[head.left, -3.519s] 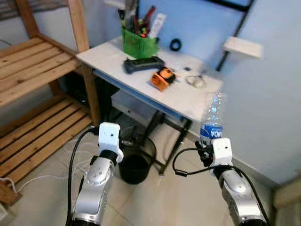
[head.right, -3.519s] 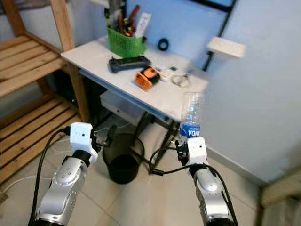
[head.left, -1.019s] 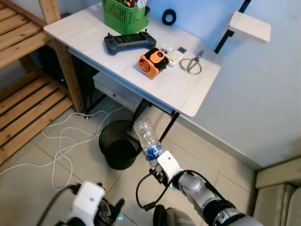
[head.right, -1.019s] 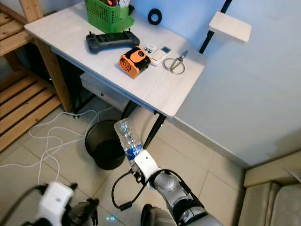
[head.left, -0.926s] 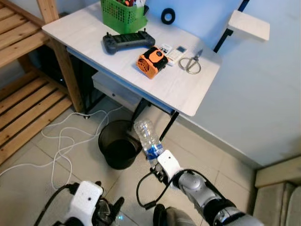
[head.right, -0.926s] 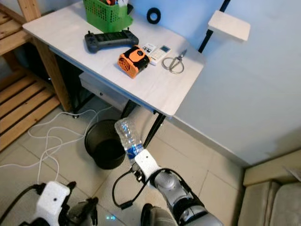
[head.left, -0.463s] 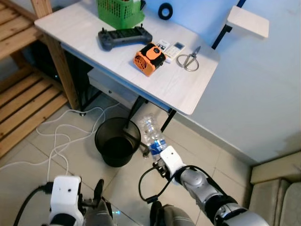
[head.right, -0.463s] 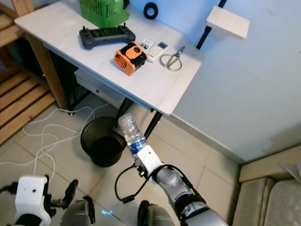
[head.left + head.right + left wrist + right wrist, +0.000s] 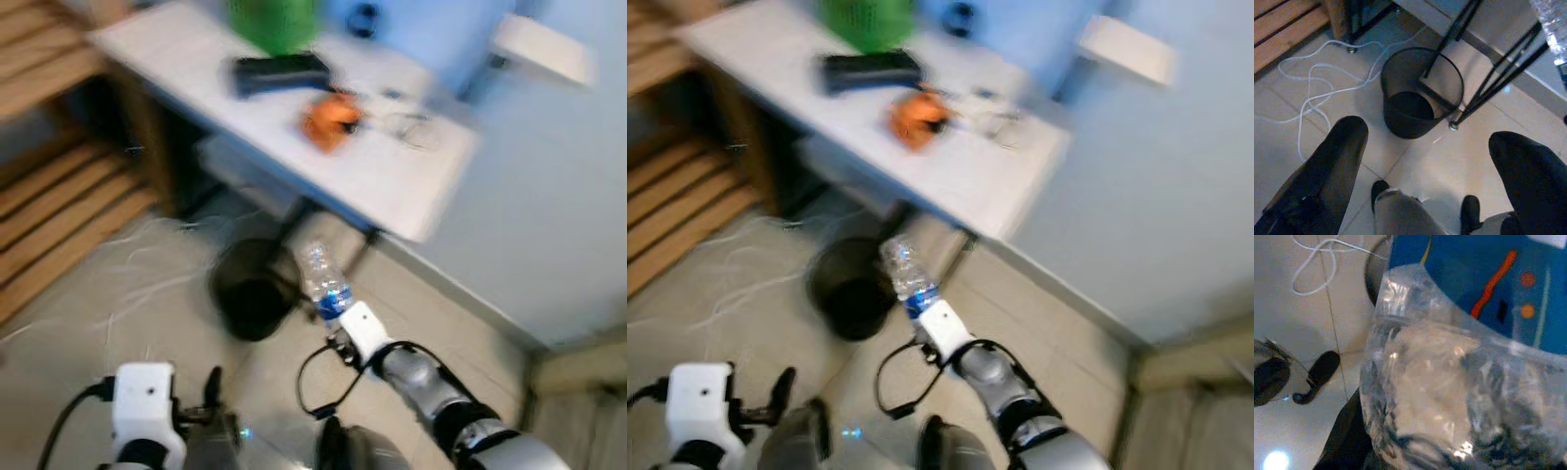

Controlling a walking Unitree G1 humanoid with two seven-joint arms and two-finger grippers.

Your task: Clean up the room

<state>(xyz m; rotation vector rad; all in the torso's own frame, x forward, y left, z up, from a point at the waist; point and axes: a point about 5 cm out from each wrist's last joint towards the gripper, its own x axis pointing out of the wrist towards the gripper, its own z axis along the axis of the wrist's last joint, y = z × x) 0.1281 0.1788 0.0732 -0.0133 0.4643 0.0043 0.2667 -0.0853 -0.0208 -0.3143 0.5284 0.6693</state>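
The right gripper [image 9: 338, 311] still squeezes the water bottle [image 9: 321, 277]; it has moved closer to the black bin [image 9: 250, 291] under the desk [image 9: 411, 186]; dropping comes next, I think; the left gripper [image 9: 1425, 161] hangs open.

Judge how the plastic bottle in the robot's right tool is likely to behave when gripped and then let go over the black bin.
The plastic bottle looks clear and empty, so it is probably light. Its thin, crinkled wall in the right wrist view suggests it may dent under the right tool. Being round, it could roll if it misses the black bin.
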